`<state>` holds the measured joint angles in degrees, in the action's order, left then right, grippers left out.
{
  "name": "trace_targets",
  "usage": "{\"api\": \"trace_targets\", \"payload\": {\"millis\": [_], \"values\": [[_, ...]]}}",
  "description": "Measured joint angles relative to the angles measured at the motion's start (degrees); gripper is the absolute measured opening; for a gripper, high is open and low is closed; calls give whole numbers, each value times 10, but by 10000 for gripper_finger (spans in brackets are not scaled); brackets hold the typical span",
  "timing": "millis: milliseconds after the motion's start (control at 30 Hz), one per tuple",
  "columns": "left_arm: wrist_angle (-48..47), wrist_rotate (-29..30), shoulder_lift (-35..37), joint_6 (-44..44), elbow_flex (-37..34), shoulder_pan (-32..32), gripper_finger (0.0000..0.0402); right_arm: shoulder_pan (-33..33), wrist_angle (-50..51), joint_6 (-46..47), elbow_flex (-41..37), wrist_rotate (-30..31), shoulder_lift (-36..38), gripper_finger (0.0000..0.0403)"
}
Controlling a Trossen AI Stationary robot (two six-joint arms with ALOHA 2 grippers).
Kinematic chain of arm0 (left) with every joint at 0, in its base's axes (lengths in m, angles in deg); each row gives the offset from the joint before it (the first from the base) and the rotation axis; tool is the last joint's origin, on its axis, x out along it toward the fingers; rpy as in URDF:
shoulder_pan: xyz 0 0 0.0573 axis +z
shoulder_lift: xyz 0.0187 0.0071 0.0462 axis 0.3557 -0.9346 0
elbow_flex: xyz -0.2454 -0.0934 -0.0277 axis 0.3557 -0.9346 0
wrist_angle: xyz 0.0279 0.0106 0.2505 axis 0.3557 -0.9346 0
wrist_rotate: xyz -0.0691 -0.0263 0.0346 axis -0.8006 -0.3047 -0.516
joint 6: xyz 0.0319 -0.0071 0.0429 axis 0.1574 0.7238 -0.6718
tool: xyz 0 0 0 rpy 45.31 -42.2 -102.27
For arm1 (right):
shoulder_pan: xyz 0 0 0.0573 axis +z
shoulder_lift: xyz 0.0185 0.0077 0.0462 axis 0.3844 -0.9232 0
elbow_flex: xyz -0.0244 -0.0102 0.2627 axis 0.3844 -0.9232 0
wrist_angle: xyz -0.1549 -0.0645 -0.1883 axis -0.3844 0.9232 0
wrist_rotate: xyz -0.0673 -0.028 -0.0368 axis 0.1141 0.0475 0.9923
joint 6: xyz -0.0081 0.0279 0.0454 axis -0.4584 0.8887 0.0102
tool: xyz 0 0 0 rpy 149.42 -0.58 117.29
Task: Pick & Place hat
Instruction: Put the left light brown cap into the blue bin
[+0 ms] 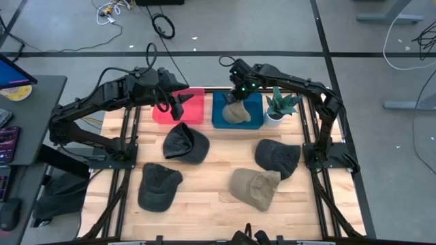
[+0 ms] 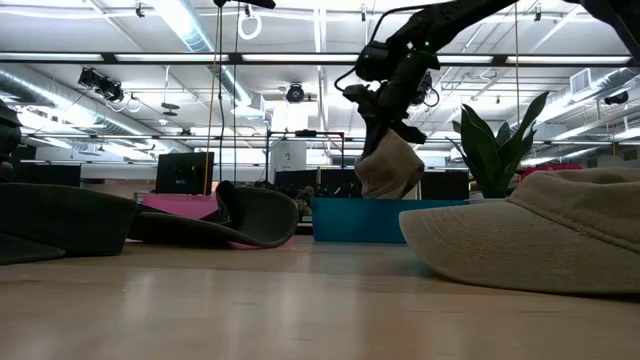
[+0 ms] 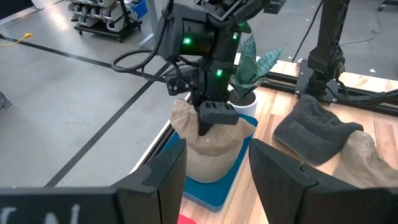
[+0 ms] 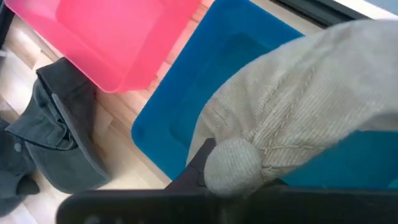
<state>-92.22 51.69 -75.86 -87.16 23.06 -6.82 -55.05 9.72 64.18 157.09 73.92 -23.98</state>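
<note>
The right gripper (image 1: 236, 95), fingers pinching a tan hat (image 1: 237, 112) by its crown, holds it hanging just below them over the blue bin (image 1: 253, 121); lowering fully before release would seat it well. The left gripper (image 1: 178, 103) waits, fingers spread, above the pink bin (image 1: 194, 112).

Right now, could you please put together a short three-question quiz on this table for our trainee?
1. True or false: the right gripper is shut on a tan hat over the blue bin.
2. How many hats lie on the wooden table outside the bins? A) two B) four C) six
3. Fill in: the left gripper hangs over the ____ bin.

Key: 1 true; 2 B; 3 pink.
</note>
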Motion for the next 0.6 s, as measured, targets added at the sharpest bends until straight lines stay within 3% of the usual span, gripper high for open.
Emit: {"api": "trace_targets", "payload": {"millis": [600], "values": [[0,0,0,4,0,0,179,2,-20,45,0,-16,-28,0]]}}
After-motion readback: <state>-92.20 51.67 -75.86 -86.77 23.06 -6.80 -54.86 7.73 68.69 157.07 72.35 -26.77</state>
